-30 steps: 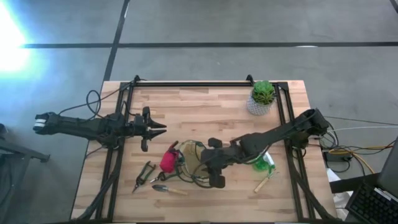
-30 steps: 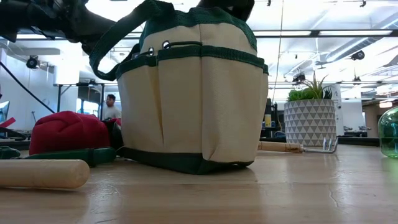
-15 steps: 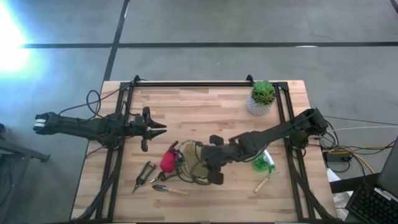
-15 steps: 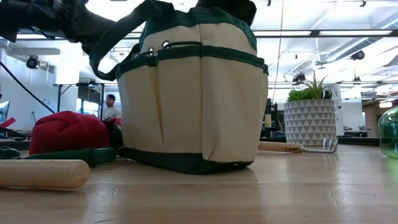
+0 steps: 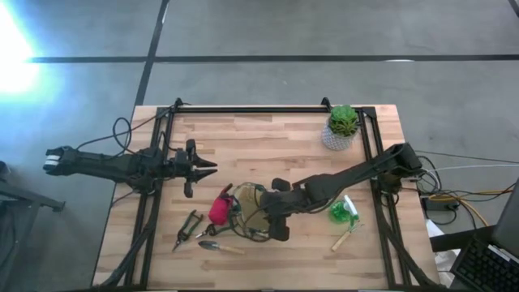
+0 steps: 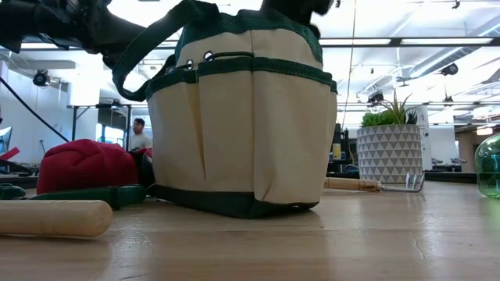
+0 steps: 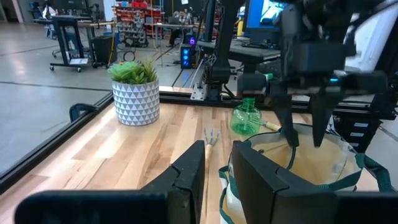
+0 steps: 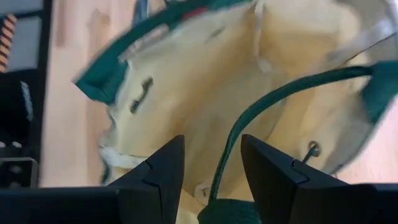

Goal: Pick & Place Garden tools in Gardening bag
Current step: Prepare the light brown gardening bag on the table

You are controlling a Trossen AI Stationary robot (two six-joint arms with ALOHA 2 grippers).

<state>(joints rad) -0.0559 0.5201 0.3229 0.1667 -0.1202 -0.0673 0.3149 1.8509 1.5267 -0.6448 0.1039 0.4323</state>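
The beige gardening bag [image 5: 253, 215] with green trim stands upright on its base, mouth up; it also shows in the low view [image 6: 242, 125]. My right gripper [image 5: 274, 212] hangs open over the bag's mouth [image 8: 186, 93], fingers pointing down, empty [image 7: 305, 134]. A green handle strap [image 8: 298, 87] runs between its fingers; I cannot tell whether it touches them. A red-and-black piece [image 5: 219, 207], dark pruners [image 5: 188, 227] and a wooden-handled trowel [image 5: 219, 246] lie left of the bag. A green spray bottle [image 5: 340, 212] and another wooden-handled tool [image 5: 345, 238] are on its right. My left gripper [image 5: 212, 167] waits open at the left.
A green plant in a white patterned pot [image 5: 342, 126] stands at the far right corner. A small fork [image 7: 211, 135] lies on the wood between the pot and the bag. Black frame rails [image 5: 154, 203] run along the table's left, right and far edges. People show in the room behind.
My right arm has come down slightly above the bag's mouth, and its gripper stays open. The bag and the tools have kept their places.
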